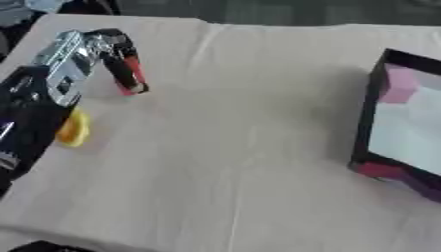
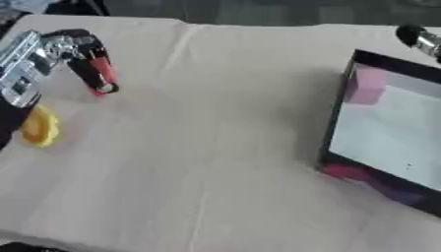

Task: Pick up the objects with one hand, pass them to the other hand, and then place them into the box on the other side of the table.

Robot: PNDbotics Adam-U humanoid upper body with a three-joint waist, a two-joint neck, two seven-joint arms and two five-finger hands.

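Note:
My left hand [image 1: 73,59] reaches in from the left over the table's far left part. Its dark fingers [image 1: 119,56] curl down round a small red object [image 1: 134,81], whose lower end is well above the cloth. A yellow object [image 1: 73,129] lies on the cloth just below the hand, partly hidden by my forearm. The black-walled box [image 1: 366,123] stands at the right edge with a white floor and a pink block [image 1: 398,83] inside. A black and silver tip of my right hand [image 2: 420,38] shows at the upper right, above the box.
The table is covered with a creased beige cloth [image 1: 233,147]. A magenta and purple shape [image 1: 383,172] lies at the box's near left corner. A dark thing [image 1: 43,246] shows at the bottom left edge.

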